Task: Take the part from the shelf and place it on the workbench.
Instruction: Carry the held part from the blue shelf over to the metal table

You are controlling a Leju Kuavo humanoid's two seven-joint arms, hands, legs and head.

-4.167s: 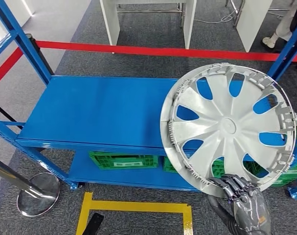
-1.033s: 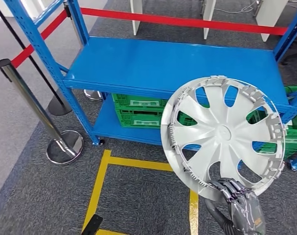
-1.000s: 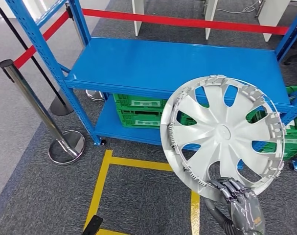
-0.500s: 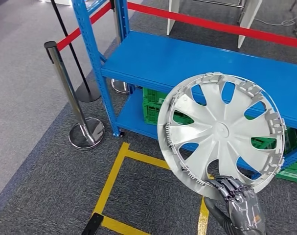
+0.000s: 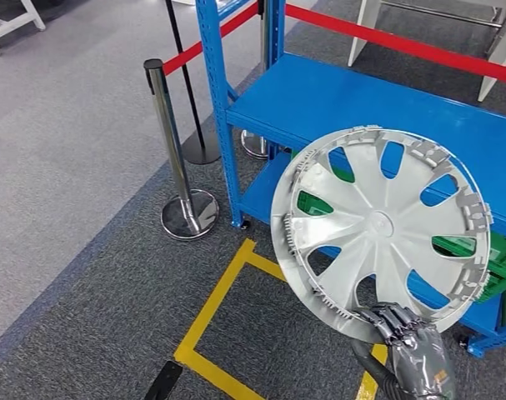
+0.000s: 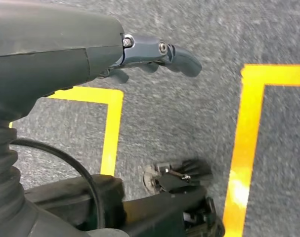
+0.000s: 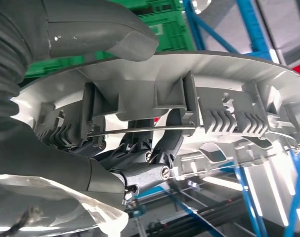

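While the part (image 5: 379,229) — a silver wheel cover — is off the shelf (image 5: 388,112) and held up in front of the robot, the step in hand looks like the carry toward the counter. Pick is done, place is not.

Right hand (image 5: 413,350) grips the cover at its lower rim. In the right wrist view the fingers (image 7: 155,163) are hooked inside the rim by the clips, thumb (image 7: 103,29) lying over the outer face. The cover stands near upright, tilted a little, face to the camera, clear of the shelf and touching nothing else.

Left hand (image 6: 155,54) hangs over the carpet, fingers apart, holding nothing.

No counter to be seen from here, so the next move calls for finding it first, then bringing the cover over it, laying it flat and letting go. A single rim grip on a wide, light disc is likely to swing — keep the wrist steady.

Around:
- stanchion post (image 5: 168,142) with a chrome base and red barrier tape (image 5: 401,37), just beside the shelf's corner upright (image 5: 222,108)
- green crates (image 5: 483,250) on the lower shelf level
- yellow floor marking (image 5: 218,292) on the carpet underfoot

The held cover hides much of the ground ahead on the right side — post and upright are the things to steer clear of.
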